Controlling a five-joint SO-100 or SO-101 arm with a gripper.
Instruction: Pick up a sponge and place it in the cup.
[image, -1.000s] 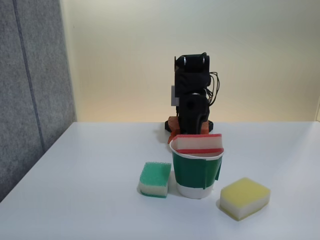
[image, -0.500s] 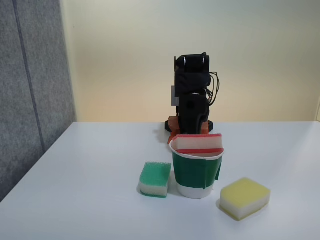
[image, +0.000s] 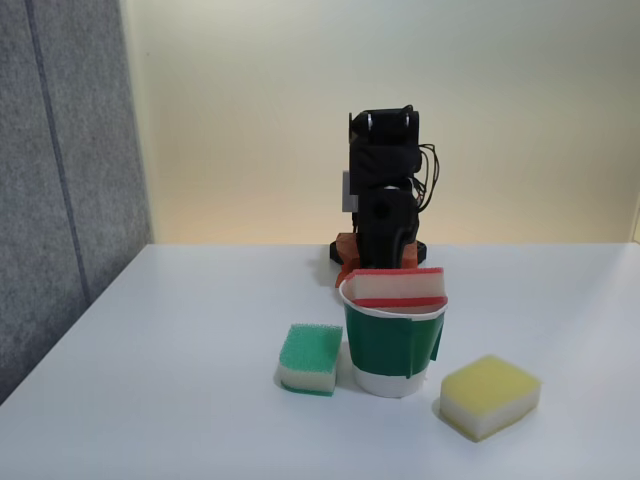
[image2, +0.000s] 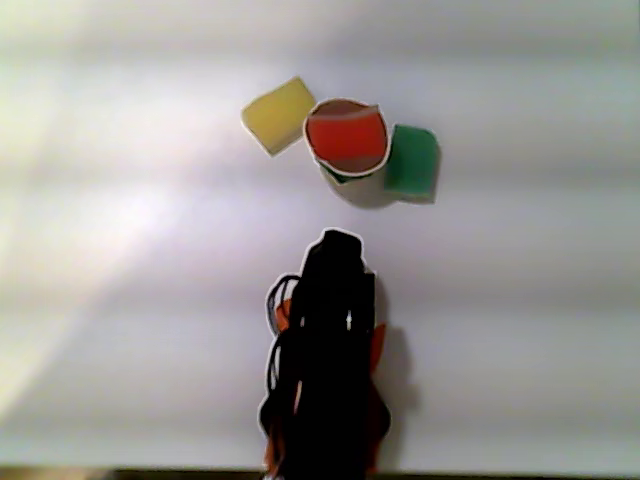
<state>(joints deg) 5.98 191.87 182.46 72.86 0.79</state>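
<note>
Evidently, the red sponge (image: 396, 286) is lodged in the cup (image: 391, 343) mouth; placement is judged complete. Claw state cannot be determined.

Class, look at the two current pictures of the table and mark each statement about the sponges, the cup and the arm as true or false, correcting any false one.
1. The red-topped sponge sits in the top of the cup. True.
2. The green-topped sponge lies inside the cup. False: it rests on the table beside the cup.
3. The yellow sponge lies on the table, apart from the cup. True.
4. The arm is holding the red-topped sponge. False: it stands folded behind the cup, clear of it.
5. The cup has a blue band. False: the band is dark green.
</note>
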